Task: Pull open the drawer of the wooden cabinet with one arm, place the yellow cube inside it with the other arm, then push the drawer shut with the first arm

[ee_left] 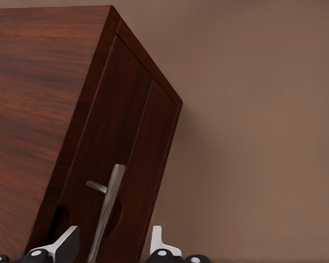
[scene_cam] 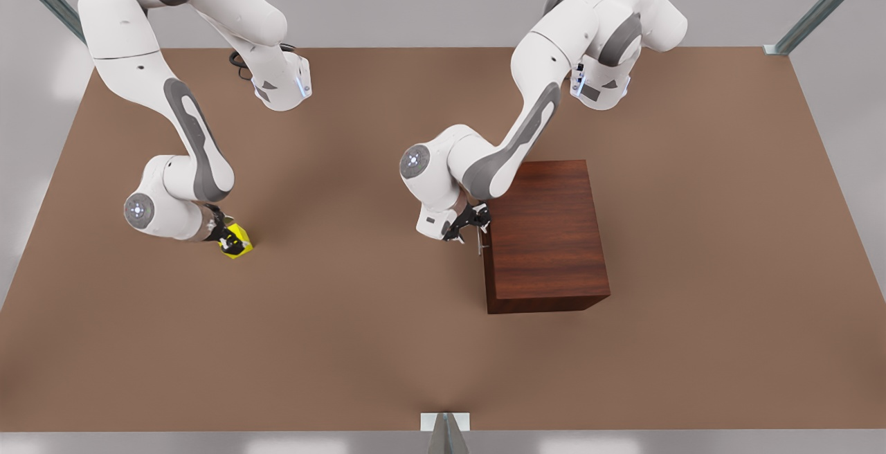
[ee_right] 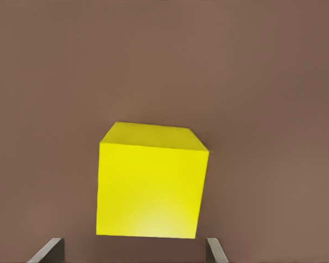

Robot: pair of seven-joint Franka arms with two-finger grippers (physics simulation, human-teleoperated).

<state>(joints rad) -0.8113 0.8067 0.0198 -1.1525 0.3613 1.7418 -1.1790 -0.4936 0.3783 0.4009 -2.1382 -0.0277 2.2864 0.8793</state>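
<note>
The wooden cabinet point(scene_cam: 547, 232) stands right of the table's middle in the front view, with its drawer point(ee_left: 115, 126) flush in its face. The silver handle point(scene_cam: 480, 241) point(ee_left: 111, 192) is on the side toward the front view's left. My left gripper point(scene_cam: 474, 222) point(ee_left: 112, 249) is at that handle, open, with one finger on each side of the bar. The yellow cube point(scene_cam: 239, 238) point(ee_right: 151, 186) rests on the table at the front view's left. My right gripper point(scene_cam: 228, 238) point(ee_right: 132, 245) is low over the cube, open, its fingers wider apart than the cube.
The brown table point(scene_cam: 387, 343) stretches wide between the cube and the cabinet and in front of both. Metal frame posts point(scene_cam: 817, 11) stand at the far corners and a bracket point(scene_cam: 444, 423) sits at the near edge.
</note>
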